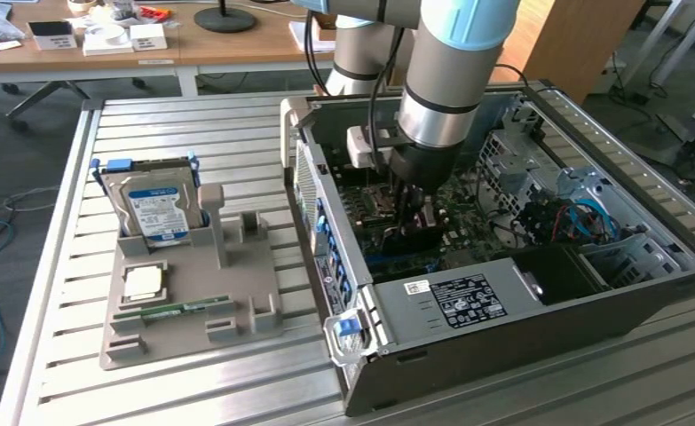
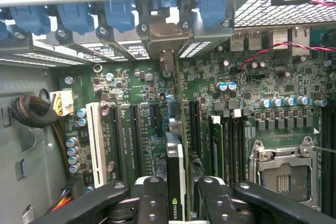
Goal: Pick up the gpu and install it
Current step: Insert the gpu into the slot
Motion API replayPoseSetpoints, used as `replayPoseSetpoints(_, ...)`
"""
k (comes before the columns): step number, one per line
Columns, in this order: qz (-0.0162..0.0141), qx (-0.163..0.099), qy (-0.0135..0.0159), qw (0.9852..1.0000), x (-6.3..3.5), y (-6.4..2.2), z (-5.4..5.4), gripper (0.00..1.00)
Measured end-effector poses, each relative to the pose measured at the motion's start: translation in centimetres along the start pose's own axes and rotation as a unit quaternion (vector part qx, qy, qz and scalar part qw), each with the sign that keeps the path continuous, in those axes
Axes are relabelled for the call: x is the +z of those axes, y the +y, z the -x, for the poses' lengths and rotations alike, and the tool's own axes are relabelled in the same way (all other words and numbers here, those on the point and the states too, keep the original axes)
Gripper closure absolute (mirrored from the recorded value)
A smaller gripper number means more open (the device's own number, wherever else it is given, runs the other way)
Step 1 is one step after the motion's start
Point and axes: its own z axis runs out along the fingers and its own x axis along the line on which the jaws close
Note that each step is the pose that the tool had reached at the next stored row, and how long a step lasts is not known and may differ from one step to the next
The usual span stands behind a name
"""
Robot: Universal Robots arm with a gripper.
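My gripper (image 1: 423,213) reaches down inside the open computer case (image 1: 525,328), just over the motherboard. In the wrist view the gpu (image 2: 175,177) stands edge-on between the two black fingers (image 2: 151,199), a thin dark card with a small green logo on its edge. The gripper (image 2: 181,203) is shut on it. The card's metal bracket (image 2: 167,38) lies against the case's rear slot openings, under the blue clips (image 2: 121,14). The card runs along the black expansion slots on the motherboard (image 2: 136,103). I cannot tell whether its lower edge is seated in a slot.
A white slot (image 2: 96,140), a RAM stick (image 2: 216,145) and the bare CPU socket (image 2: 283,174) flank the card. Beside the case, a grey fixture (image 1: 240,293) holds a silver hard drive (image 1: 152,209), a CPU chip (image 1: 142,282) and a green RAM stick (image 1: 187,308). Desks stand behind.
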Motion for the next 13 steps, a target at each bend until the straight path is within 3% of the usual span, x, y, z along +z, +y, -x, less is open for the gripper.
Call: replayPoseSetpoints(13,0.0002,0.000,-0.0047,1.0000,0.01,0.00,-0.35,0.73)
